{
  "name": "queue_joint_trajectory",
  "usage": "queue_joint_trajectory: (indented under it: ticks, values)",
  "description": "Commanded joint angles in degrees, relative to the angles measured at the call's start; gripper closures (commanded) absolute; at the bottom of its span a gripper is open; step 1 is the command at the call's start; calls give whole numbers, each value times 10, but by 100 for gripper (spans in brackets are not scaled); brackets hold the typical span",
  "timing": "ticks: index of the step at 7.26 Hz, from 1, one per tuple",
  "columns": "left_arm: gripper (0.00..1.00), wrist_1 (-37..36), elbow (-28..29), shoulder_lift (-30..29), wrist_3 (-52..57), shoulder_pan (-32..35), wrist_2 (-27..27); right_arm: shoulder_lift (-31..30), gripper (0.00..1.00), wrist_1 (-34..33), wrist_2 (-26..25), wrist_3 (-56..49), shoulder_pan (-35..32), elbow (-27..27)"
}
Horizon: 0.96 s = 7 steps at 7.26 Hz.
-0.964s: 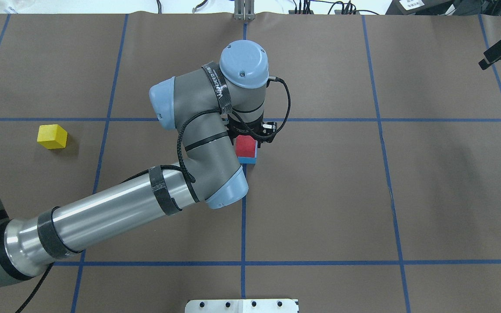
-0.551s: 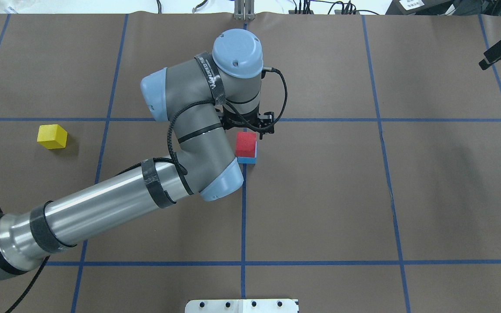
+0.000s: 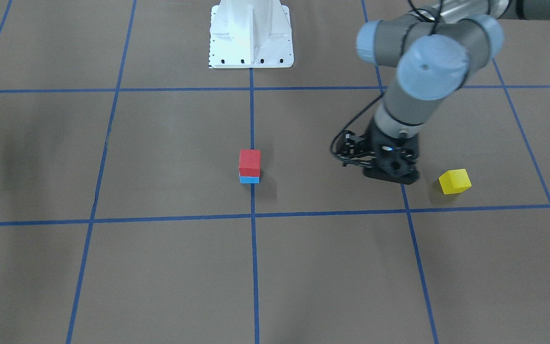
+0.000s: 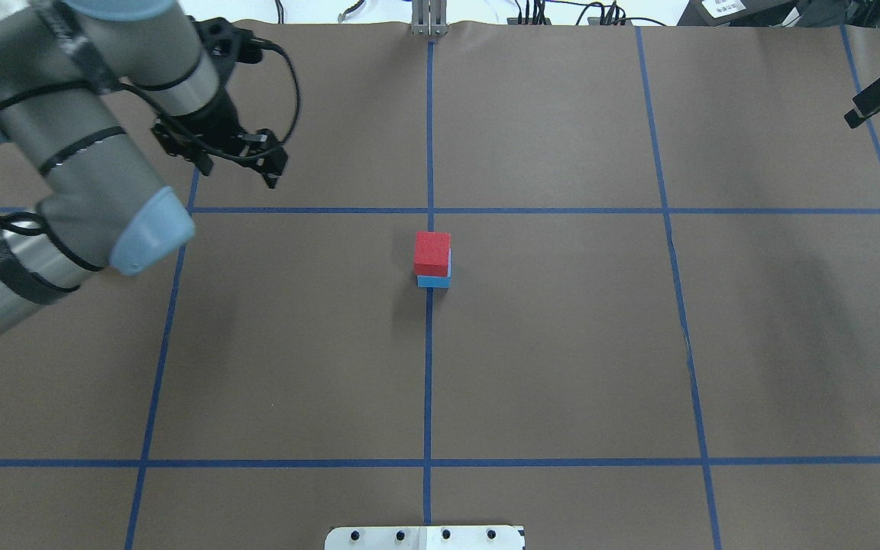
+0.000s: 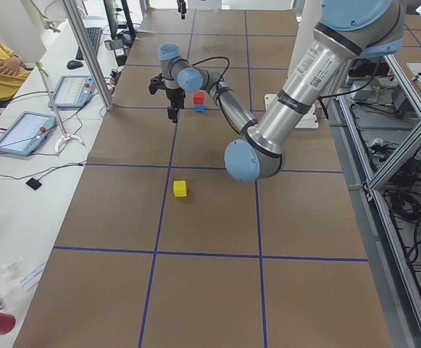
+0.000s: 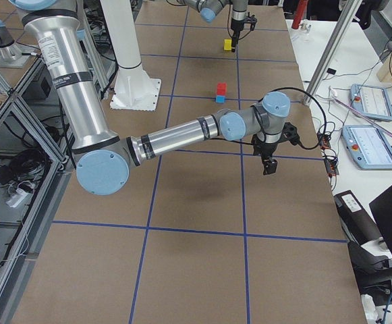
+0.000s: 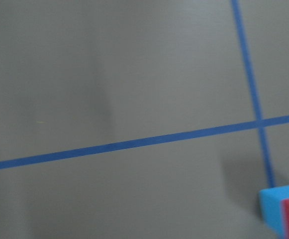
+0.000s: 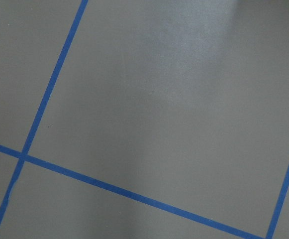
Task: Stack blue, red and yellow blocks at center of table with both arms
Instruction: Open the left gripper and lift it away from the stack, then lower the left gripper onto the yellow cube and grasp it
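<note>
Table (image 4: 562, 344) layout:
- Upper block (image 4: 432, 253) sits on lower block (image 4: 434, 281), at centre on the middle tape line.
- Third block (image 3: 454, 181) lies alone on the robot's left, well apart from the stack.
- Left gripper (image 3: 390, 175) is above the left half, touching nothing.
- Right gripper (image 6: 268, 162) is over the far right, near the operators' edge.
- Pedestal (image 3: 251, 33) is behind the stack, at the robot's edge.

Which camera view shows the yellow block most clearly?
The exterior front-facing view: the yellow block appears largest there, unobstructed, beside the left gripper. The exterior left and exterior right views show it small. In the overhead view the left arm covers it; neither wrist view shows it.
</note>
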<state>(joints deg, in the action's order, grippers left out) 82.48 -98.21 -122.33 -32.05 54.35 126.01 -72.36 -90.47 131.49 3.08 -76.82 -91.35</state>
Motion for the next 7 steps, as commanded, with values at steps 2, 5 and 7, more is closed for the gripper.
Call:
queue_joint_trajectory:
  ticks: [2,5,7]
  values:
    - [0,10,-18,144,146,100,46,-1,0,0,0,0,0,-1]
    - [0,83,63,164,143,95,43,0,0,0,-1,0,0,-1]
    - [0,263,108,197,-26,76,42,-1,0,0,0,1,0,-5]
